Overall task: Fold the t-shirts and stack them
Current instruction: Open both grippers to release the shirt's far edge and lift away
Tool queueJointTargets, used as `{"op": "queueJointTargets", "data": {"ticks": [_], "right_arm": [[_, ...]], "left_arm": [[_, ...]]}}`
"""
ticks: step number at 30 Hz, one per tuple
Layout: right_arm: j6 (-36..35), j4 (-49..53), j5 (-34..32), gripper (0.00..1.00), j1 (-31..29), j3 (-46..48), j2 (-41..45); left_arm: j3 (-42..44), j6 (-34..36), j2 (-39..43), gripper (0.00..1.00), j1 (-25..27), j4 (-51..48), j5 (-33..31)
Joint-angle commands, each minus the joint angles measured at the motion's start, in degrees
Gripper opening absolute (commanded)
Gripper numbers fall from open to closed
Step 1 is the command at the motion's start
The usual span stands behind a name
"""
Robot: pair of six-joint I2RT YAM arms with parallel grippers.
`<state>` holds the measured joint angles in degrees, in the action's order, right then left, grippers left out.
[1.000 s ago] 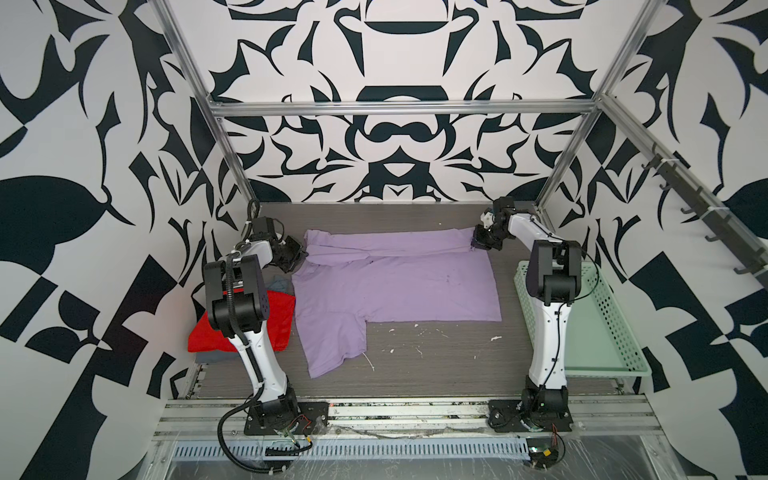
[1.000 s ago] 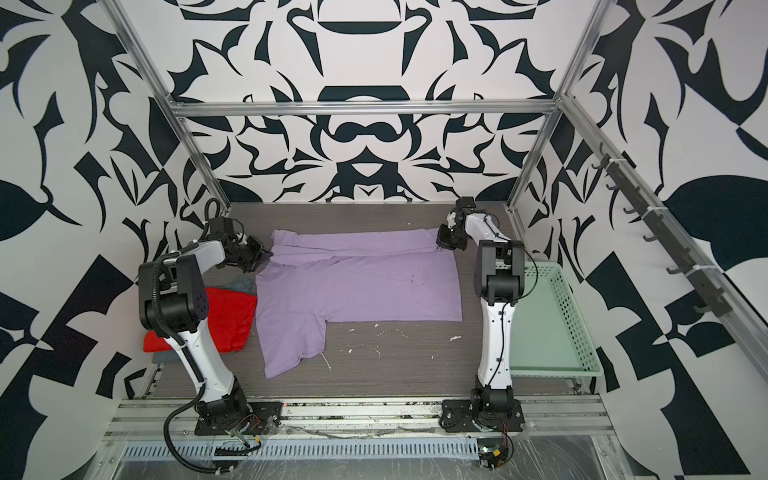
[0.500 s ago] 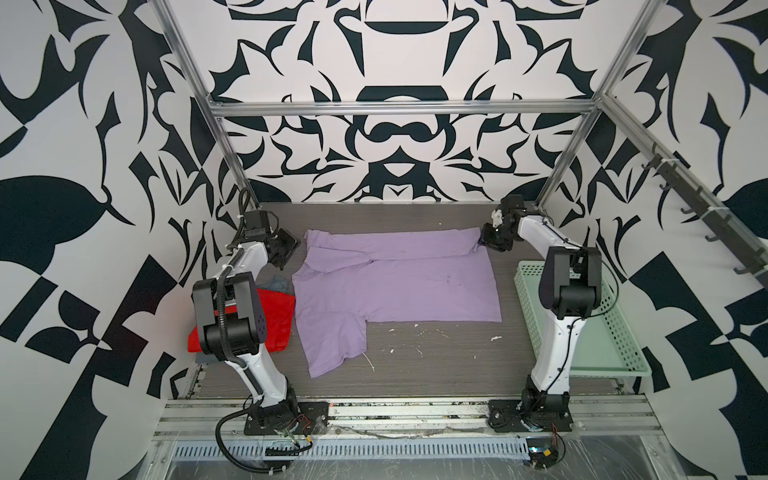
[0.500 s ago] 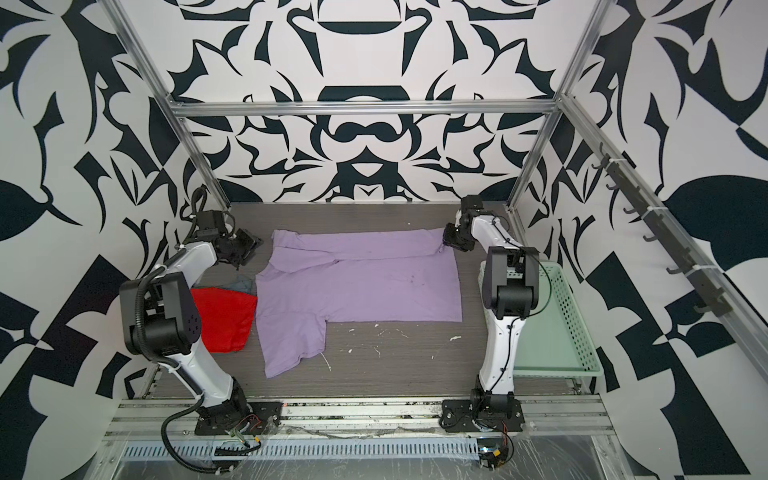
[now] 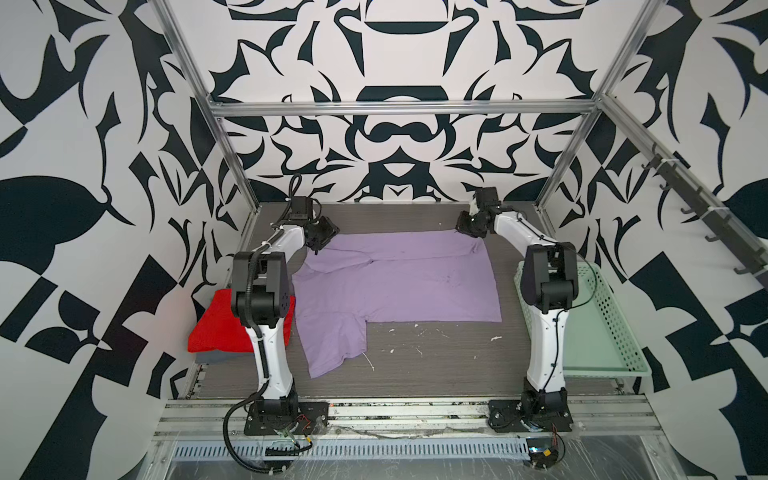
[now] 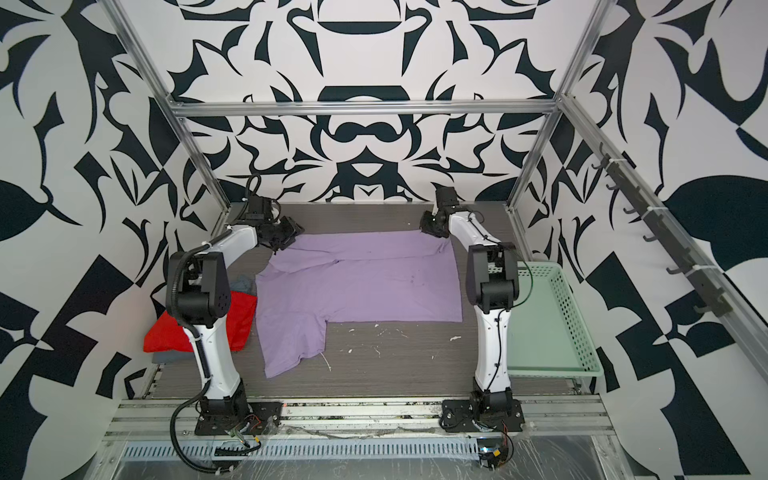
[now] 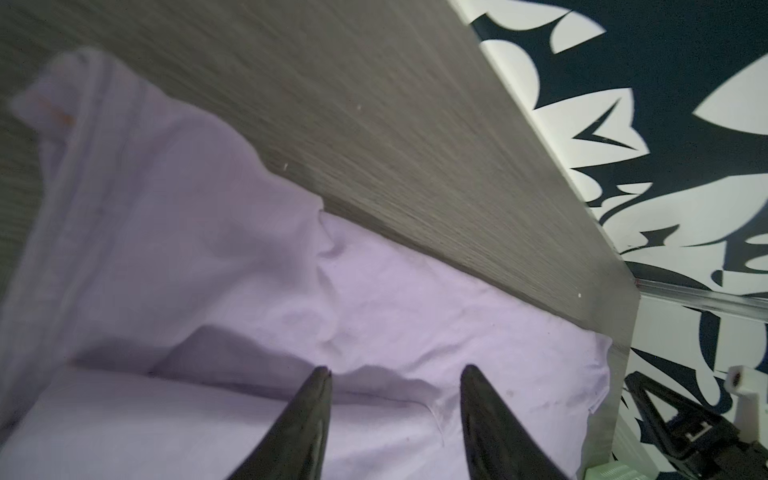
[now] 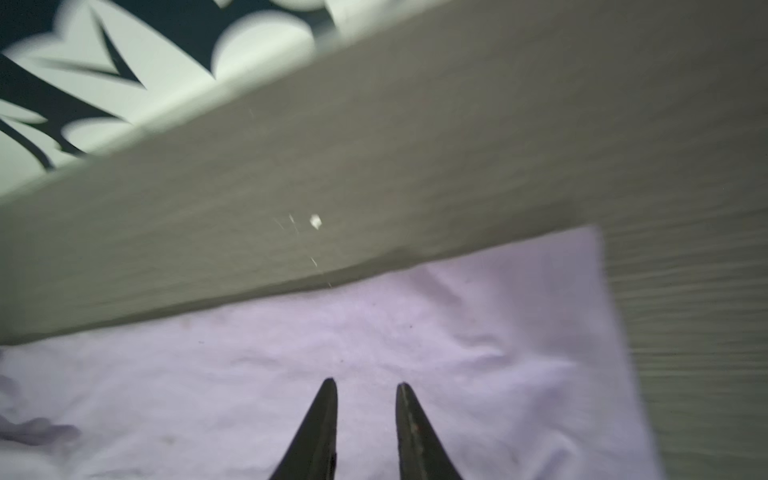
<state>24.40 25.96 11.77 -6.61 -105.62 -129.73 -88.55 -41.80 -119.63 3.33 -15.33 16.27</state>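
**Lavender t-shirt [image 5: 395, 282] lies open on the table, a gripper over each far corner**

The shirt lies mid-table [image 5: 415, 365], spread mostly flat, with one sleeve reaching toward the front edge. At its far-left corner, cloth is doubled over in loose folds.

The left gripper [image 7: 395, 372] hovers over that rumpled corner. Its jaws stand moderately wide and nothing is between them. The right gripper [image 8: 365, 384] is above the far-right corner. Its jaws are only narrowly parted and the cloth under them lies flat, not pinched.

In both top views a red t-shirt [image 5: 216, 324] sits folded at the table's left edge, just beside the lavender one. It rests on a grey-blue t-shirt [image 5: 218, 358], of which only an edge shows. The left arm [image 5: 266, 291] rises in front of this pile and hides part of it.

The right arm [image 5: 548, 282] stands between the lavender shirt and the mint-green perforated basket [image 5: 602, 316] at the table's right edge.

White flecks [image 5: 419, 332] are scattered over the bare grey wood-grain surface in front of the shirt.
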Motion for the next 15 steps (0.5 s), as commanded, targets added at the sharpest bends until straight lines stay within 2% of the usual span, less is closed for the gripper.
{"op": "queueJointTargets", "data": {"ticks": [1, 8, 15], "right_arm": [[2.4, -0.7, -0.9, 0.29, 0.6, 0.4, 0.6], [1.0, 1.5, -5.6, 0.28, 1.3, 4.3, -0.5], [2.5, 2.2, -6.4, 0.28, 3.1, 1.3, -5.2]], "left_arm": [[0.6, -2.4, -1.5, 0.54, -0.2, 3.3, 1.1], [2.4, -1.9, -4.4, 0.54, -0.7, 2.7, -3.3], [-1.7, -3.2, -10.3, 0.54, -2.3, 3.9, -2.3]]}}
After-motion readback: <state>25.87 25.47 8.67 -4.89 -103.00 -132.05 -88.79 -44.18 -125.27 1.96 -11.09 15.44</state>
